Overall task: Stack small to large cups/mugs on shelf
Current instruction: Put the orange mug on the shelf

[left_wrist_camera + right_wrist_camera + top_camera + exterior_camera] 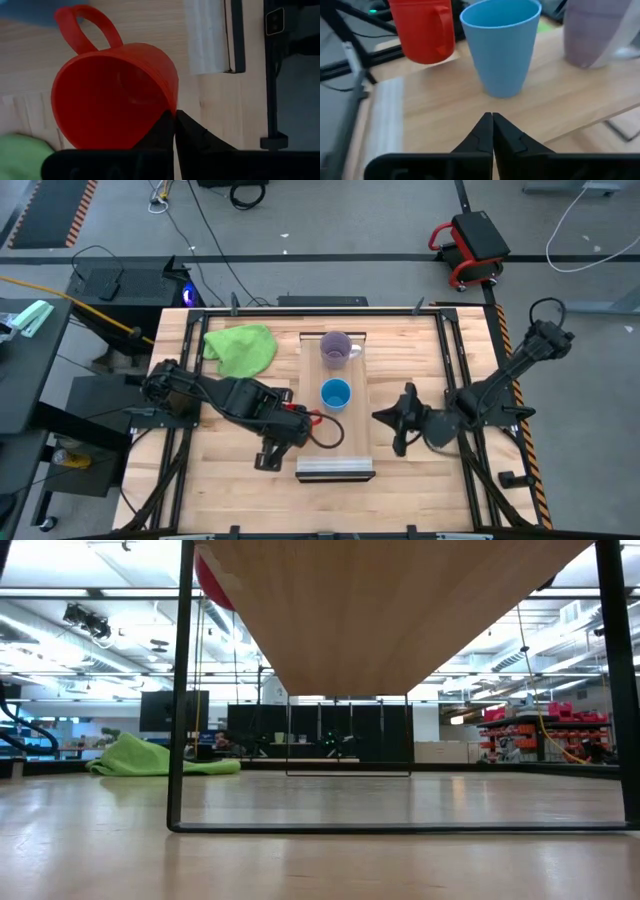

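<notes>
The left gripper (175,117) has its fingers pinched on the red mug's (112,97) rim, apparently lifted beside the shelf (335,430) for stacking; the right gripper (492,120), fingers together and empty, waits facing the blue cup (502,45).

No readable text, label, brand, number or sign showed in any view; nothing legible stood on the cups, the shelf, the surface or the room's distant fittings

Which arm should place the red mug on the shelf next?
Left. The left gripper already pinches the red mug at its rim beside the shelf; the right gripper, jaws shut, holds nothing.
</notes>
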Robot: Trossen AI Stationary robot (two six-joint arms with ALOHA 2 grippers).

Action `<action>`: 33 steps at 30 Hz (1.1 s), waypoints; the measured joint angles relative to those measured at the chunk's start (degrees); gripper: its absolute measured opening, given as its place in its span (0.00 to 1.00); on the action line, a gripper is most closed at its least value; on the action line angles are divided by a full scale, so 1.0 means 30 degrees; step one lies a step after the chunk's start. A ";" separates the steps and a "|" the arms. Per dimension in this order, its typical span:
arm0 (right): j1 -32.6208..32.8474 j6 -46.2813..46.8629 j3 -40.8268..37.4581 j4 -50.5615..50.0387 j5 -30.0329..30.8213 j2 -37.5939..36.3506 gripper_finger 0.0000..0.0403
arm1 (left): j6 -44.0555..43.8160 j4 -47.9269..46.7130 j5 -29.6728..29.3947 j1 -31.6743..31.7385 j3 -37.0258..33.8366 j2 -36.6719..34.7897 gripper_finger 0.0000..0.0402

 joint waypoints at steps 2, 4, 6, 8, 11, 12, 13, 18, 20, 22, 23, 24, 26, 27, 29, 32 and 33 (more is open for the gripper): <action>0.0589 -0.0143 0.0000 0.0138 0.1463 0.0503 0.01 | -0.0035 0.0007 0.0000 0.0020 0.0000 0.0000 0.02; 0.0976 -0.0139 0.0015 0.0233 0.2336 0.1089 0.02 | 0.0112 0.0004 -0.0004 0.0020 -0.0003 0.0000 0.02; 0.1064 -0.0021 0.0015 0.0308 0.2377 0.1670 0.03 | 0.0253 0.0014 -0.0005 0.0020 -0.0007 0.0000 0.02; 0.1057 0.0156 0.0015 0.0638 0.2391 0.2205 0.02 | 0.0269 0.0007 0.0000 0.0013 -0.0007 0.0000 0.02; 0.0951 -0.0157 0.0015 0.1418 0.2433 0.2808 0.02 | 0.0818 0.0008 -0.0009 -0.0004 -0.0007 0.0000 0.02; 0.0880 -0.0294 0.0009 0.1679 0.2434 0.2942 0.02 | 0.1176 0.0007 -0.0054 -0.0039 -0.0007 0.0000 0.02; 0.0815 -0.0417 0.0015 0.1914 0.2427 0.3043 0.02 | 0.1413 0.0013 -0.0140 -0.0079 -0.0007 0.0006 0.02; 0.0382 -0.0606 0.0015 0.2251 0.2442 0.3191 0.02 | 0.2092 0.0019 -0.0186 -0.0162 0.0000 0.0710 0.02; 0.0186 -0.0766 0.0011 0.2244 0.2445 0.3191 0.02 | 0.2801 0.0000 -0.0211 -0.0225 0.0000 0.1061 0.02; 0.0092 -0.0945 0.0013 0.2241 0.2466 0.3191 0.02 | 0.3326 0.0006 -0.0348 -0.0391 0.0059 0.1289 0.02; 0.0029 -0.0962 0.0010 0.2248 0.2460 0.3191 0.02 | 0.3520 -0.0027 -0.0478 -0.0435 0.0066 0.1311 0.02; -0.0014 -0.0986 0.0007 0.2248 0.2456 0.3191 0.02 | 0.3700 -0.0030 -0.0769 -0.0503 0.0059 0.1319 0.02; -0.0079 -0.0993 0.0007 0.2306 0.2449 0.3191 0.02 | 0.3769 -0.0022 -0.1206 -0.0534 0.0063 0.1326 0.02; -0.0079 -0.0993 0.0007 0.2313 0.2456 0.3191 0.02 | 0.3755 -0.0063 -0.1339 -0.0523 0.0162 0.1336 0.02; -0.0089 -0.1070 0.0007 0.2338 0.2456 0.3191 0.02 | 0.3678 -0.0026 -0.1512 -0.0497 0.0505 0.1421 0.02; -0.0188 -0.1132 0.0007 0.2386 0.2442 0.3191 0.02 | 0.3862 0.0081 -0.1733 -0.0490 0.0887 0.1465 0.02; -0.0203 -0.1132 0.0007 0.2386 0.2442 0.3191 0.02 | 0.3864 0.0025 -0.1840 -0.0483 0.0889 0.1450 0.02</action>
